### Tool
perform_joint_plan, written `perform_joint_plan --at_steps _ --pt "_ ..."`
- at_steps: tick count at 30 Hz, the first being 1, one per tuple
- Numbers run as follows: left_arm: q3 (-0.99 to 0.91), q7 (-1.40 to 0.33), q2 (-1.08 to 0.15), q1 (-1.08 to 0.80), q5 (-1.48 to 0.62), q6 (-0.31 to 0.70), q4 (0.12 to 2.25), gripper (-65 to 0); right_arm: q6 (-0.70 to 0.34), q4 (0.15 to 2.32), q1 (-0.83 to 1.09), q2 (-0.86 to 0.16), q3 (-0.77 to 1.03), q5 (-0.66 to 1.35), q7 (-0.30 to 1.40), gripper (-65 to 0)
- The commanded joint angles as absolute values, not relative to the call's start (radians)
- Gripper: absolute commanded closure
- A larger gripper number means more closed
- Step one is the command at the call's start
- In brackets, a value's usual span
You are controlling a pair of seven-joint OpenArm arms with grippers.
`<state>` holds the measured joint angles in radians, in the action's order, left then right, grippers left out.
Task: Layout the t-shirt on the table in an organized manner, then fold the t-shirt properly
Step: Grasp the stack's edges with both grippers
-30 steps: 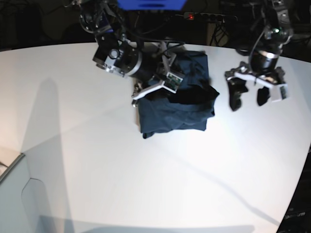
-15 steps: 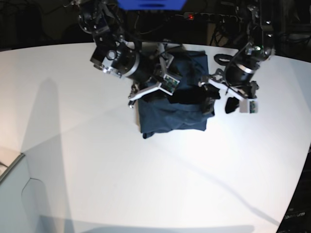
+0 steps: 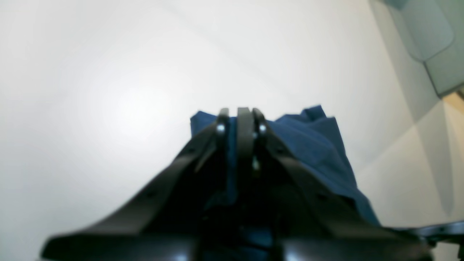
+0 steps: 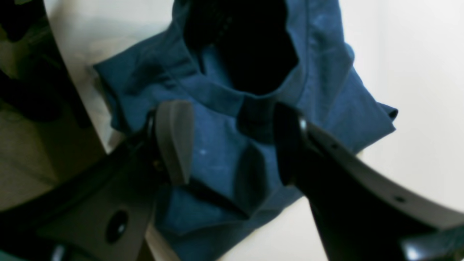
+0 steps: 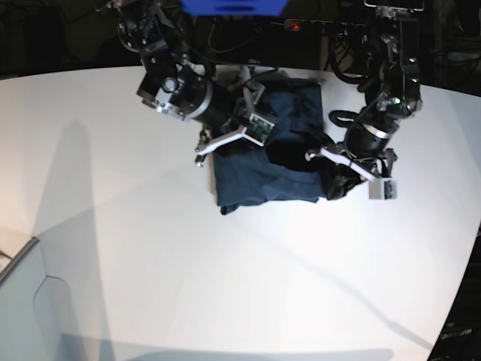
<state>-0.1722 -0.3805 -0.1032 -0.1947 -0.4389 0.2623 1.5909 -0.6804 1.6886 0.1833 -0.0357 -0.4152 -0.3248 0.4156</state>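
The table [image 5: 225,286] is a broad white top, smooth and matte, with a curved far edge; long soft shadows of the arms run diagonally across it toward the near right. Behind the far edge the room is dark: cables, a power strip with a small red light [image 5: 294,26], and a blue panel [image 5: 233,6] at top centre. A pale grey box corner [image 5: 26,301] sits at the near left of the base view (the same corner shows at upper right in the left wrist view).

The t-shirt [image 5: 274,169], dark navy, lies as a rumpled, partly folded bundle on the far-centre part of the table, close to the far edge. In the right wrist view the neck opening gapes as a dark hollow with folds around it.

The left gripper [image 3: 241,121] is on the shirt's right-hand edge in the base view, fingers drawn together and clenched on a pinch of navy fabric.

The right gripper [image 4: 232,145] hangs over the shirt's far-left part, fingers spread apart with cloth showing between them, gripping nothing.
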Motion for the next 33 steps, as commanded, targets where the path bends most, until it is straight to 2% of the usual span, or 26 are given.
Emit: perform_joint_plan --at_steps 1,7,25,27,33 --pt "-0.174 -0.355 -0.108 -0.171 -0.449 0.268 1.606 0.0 -0.698 1.709 0.176 -0.030 -0.417 -0.311 0.392 -34.8" --pt "-0.174 -0.355 -0.108 -0.124 -0.449 0.268 1.589 0.0 -0.698 1.709 0.173 -0.030 -0.417 -0.311 0.392 -34.8" --pt "-0.176 -0.348 -0.104 0.070 -0.449 0.272 1.250 -0.2 -0.698 1.728 0.177 -0.050 -0.360 -0.311 0.387 -34.8" --pt "-0.177 -0.346 -0.104 0.079 -0.449 0.272 1.221 -1.9 -0.698 1.732 0.177 -0.050 -0.360 -0.311 0.387 -34.8" --pt "-0.214 -0.344 -0.102 0.085 -0.450 0.268 1.211 -12.5 -0.698 1.738 0.177 -0.050 -0.360 -0.311 0.390 -34.8"
